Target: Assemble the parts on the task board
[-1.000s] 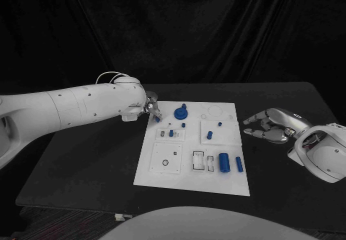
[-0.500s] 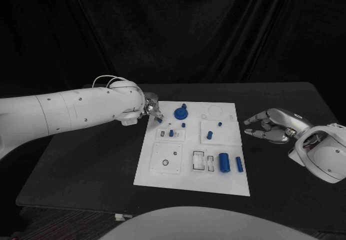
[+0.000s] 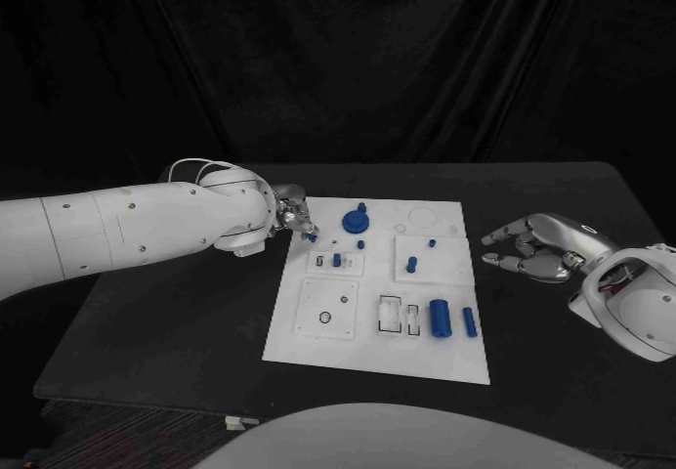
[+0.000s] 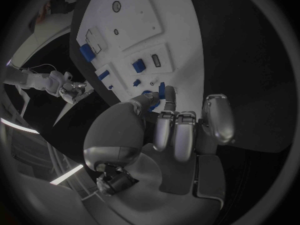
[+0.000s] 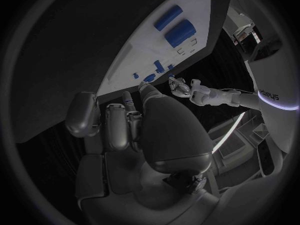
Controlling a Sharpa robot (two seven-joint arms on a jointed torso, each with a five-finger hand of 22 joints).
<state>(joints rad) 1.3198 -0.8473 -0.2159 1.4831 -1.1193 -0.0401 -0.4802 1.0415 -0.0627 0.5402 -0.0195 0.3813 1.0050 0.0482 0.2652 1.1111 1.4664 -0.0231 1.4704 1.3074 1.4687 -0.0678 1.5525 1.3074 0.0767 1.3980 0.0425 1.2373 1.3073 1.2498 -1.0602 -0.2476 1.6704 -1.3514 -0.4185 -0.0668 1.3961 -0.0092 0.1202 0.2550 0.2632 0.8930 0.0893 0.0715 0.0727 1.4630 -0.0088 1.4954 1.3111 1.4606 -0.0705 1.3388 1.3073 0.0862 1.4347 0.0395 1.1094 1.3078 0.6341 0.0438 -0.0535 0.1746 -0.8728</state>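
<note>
The white task board [image 3: 378,337] lies flat in the table's middle. Blue parts sit on it: a round knobbed piece [image 3: 357,218] far, two cylinders [image 3: 440,318] lying near the right edge.

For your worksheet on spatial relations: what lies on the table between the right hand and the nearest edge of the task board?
Head view: only bare black table separates the right hand from the task board.
</note>
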